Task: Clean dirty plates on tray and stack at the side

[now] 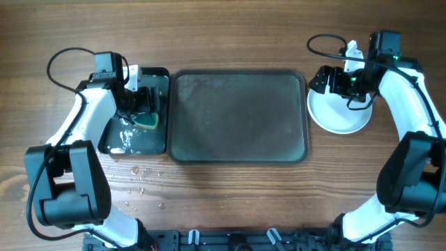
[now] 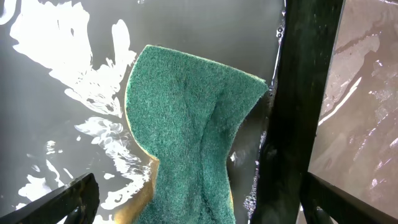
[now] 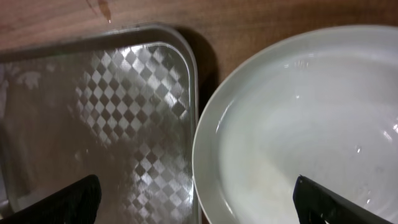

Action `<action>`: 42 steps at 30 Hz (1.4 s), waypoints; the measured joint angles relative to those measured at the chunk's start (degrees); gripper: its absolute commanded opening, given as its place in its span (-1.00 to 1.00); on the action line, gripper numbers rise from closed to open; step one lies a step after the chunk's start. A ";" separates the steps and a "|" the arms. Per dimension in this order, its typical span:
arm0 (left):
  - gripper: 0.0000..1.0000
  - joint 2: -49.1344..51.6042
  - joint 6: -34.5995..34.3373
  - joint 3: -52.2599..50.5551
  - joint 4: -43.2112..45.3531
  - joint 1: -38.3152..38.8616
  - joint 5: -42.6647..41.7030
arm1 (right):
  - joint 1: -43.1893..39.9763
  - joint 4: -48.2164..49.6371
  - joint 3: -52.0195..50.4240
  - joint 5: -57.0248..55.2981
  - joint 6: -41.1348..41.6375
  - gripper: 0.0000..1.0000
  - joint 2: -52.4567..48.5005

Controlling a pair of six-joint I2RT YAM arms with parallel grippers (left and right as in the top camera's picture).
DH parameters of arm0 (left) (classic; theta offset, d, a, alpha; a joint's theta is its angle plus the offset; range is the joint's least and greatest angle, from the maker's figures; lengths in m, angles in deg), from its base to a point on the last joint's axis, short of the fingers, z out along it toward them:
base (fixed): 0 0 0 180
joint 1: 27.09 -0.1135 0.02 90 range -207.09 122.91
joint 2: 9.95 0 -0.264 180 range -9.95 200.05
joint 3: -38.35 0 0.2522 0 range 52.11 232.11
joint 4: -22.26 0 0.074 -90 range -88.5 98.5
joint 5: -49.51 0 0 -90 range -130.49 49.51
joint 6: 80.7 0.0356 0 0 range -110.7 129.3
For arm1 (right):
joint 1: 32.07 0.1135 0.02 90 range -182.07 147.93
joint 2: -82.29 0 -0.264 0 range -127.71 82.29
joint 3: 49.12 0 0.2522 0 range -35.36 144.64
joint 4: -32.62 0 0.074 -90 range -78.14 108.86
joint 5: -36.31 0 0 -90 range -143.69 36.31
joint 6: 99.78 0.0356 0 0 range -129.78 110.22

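**Overhead view**
- Big tray (image 1: 238, 116): lies flat in the middle of the desk (image 1: 237, 202).
- Plate (image 1: 339, 117): round and white. It sits on the desk just beside the big tray, at the tray's 3 o'clock side. I cannot tell if more plates lie under it.
- Small black tray (image 1: 115, 143): just beside the big tray, at its 9 o'clock side. It looks wet and shiny.
- Sponge (image 1: 147, 120): green, in the small black tray, near that tray's 3 o'clock side.
- Water drops (image 1: 139, 178): on the desk, at 6 o'clock from the small black tray.
- Left pincer (image 1: 143, 103): over the small black tray, right by the sponge.
- Right pincer (image 1: 329, 80): over the plate's 11 o'clock edge.

**Left wrist view**
- Sponge (image 2: 186, 137): green on top, with a bit of yellow at its lower edge. It lies in the water on the small black tray (image 2: 62, 124).
- Big tray (image 2: 367, 93): at 3 o'clock, past the black rim.
- Left pincer (image 2: 199, 208): its fingers are spread wide. The sponge's lower end is between them, but neither finger presses on it.

**Right wrist view**
- Plate (image 3: 311, 137): at 3 o'clock, with a wet shine.
- Big tray (image 3: 124, 93): its round corner is near 12 o'clock. The plate's edge is just beside the rim.
- Right pincer (image 3: 199, 208): its fingers are spread wide and hold nothing.
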 measured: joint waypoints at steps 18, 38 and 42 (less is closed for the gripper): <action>1.00 0.00 0.00 0.00 0.00 0.00 0.00 | 0.00 7.30 0.00 0.00 0.00 0.99 0.00; 1.00 0.00 0.00 0.00 0.02 0.00 0.00 | 14.47 7.50 -1.20 -0.59 0.00 1.00 37.66; 1.00 0.00 0.00 0.00 -0.02 0.00 0.02 | 15.17 7.52 -1.20 -1.88 -0.44 0.99 49.37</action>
